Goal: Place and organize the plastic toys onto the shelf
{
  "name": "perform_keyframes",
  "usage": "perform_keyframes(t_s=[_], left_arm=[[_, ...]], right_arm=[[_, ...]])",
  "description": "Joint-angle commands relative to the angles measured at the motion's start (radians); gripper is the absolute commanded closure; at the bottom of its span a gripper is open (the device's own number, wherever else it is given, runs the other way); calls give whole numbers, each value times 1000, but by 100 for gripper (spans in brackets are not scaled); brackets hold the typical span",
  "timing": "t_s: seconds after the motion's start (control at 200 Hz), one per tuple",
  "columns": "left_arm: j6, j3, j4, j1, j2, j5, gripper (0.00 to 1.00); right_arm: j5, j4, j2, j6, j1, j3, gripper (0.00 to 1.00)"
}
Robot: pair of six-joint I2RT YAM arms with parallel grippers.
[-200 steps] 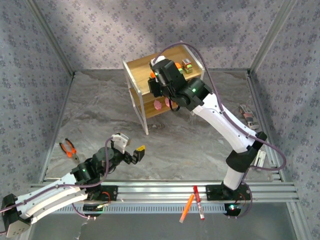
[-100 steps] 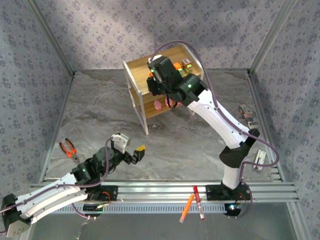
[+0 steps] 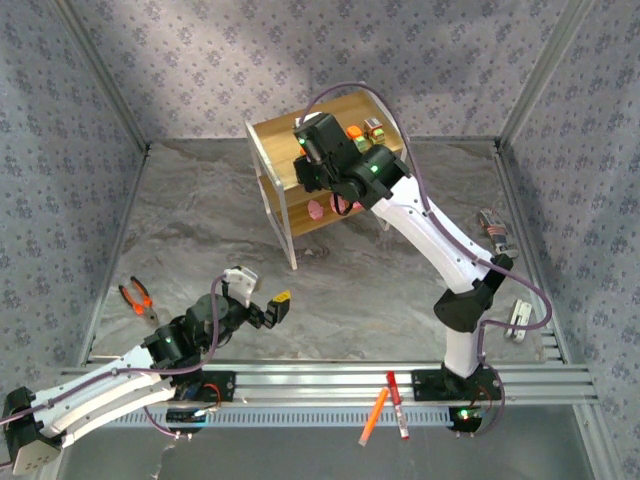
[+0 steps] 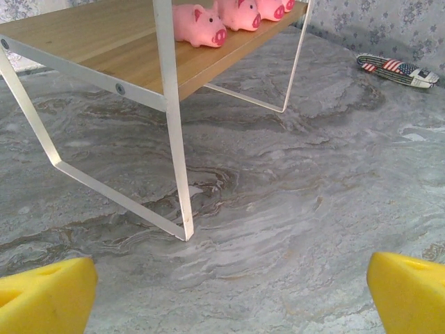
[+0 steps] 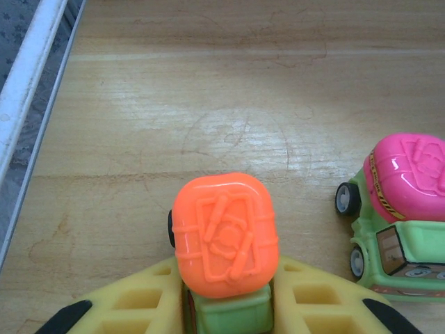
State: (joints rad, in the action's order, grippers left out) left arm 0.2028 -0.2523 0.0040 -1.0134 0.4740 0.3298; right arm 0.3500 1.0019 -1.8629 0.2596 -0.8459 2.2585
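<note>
The orange-topped truck (image 5: 224,240), light, hard and slick I judge, sits pinched by its green sides in my right gripper (image 5: 226,282); my left gripper (image 4: 226,296) hangs wide, empty.

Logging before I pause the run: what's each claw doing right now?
Left claw: open, empty.
Right claw: closed on the orange-topped truck, over the top board of the shelf.

orange-handled pliers (image 3: 137,300) lie on the grey marbled table (image 3: 200,220) near its left edge. an orange marker (image 3: 374,416) and a red marker (image 3: 398,408) lie close together across the near metal rail (image 3: 300,385). a flag-patterned folded tool (image 4: 398,69) lies at the right.
</note>
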Motion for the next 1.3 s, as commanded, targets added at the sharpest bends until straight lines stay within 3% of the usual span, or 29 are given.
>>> perform_keyframes(t_s=[0.0,1.294], left_arm=[[0,-18,31,6,3,11,0],[-2,-19,28,6,9,20,0]], right_arm=[[-5,24,-6,-24,6,36,71],[-28,81,-71,-51,24,127,65]])
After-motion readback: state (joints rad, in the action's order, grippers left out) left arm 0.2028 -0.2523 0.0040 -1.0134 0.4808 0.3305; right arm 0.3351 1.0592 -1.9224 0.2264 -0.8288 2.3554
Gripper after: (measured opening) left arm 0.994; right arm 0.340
